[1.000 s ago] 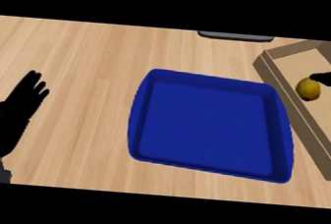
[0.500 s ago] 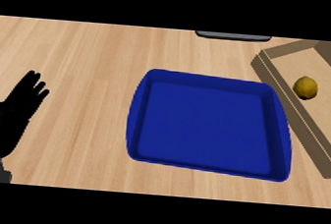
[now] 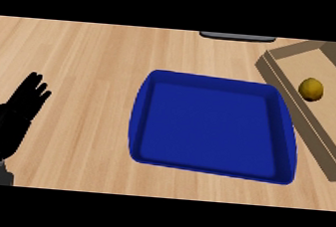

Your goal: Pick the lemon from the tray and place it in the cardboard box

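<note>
Closest to you, at the lower left, you see the left hand (image 3: 12, 118). It is held there above the wooden counter (image 3: 79, 53). Its fingers are straight and point up. It is open wide and holds nothing. You cannot see the right hand at all, so you cannot tell what it is doing.

A bit farther in, in the middle, is the blue tray (image 3: 137, 133). There is nothing in it.

Just to the right of the tray is the cardboard box (image 3: 316, 142). It lies slanted, with its near end low on the right and its far end up near the top. The tray's right edge is very close to the side of the box.

Inside the box, toward its far end, is the lemon (image 3: 311, 89). It lies on the box floor. Its long side points away from you, almost straight up the view.

From the left hand, the lemon is far off to the right and farther back, with the whole tray in between. The box is on the right hand's side, so that hand would be the nearer one.

It looks like the job is done, since the lemon is in the box.

At the very top is a dark flat thing (image 3: 237, 36). You cannot tell what it is.
</note>
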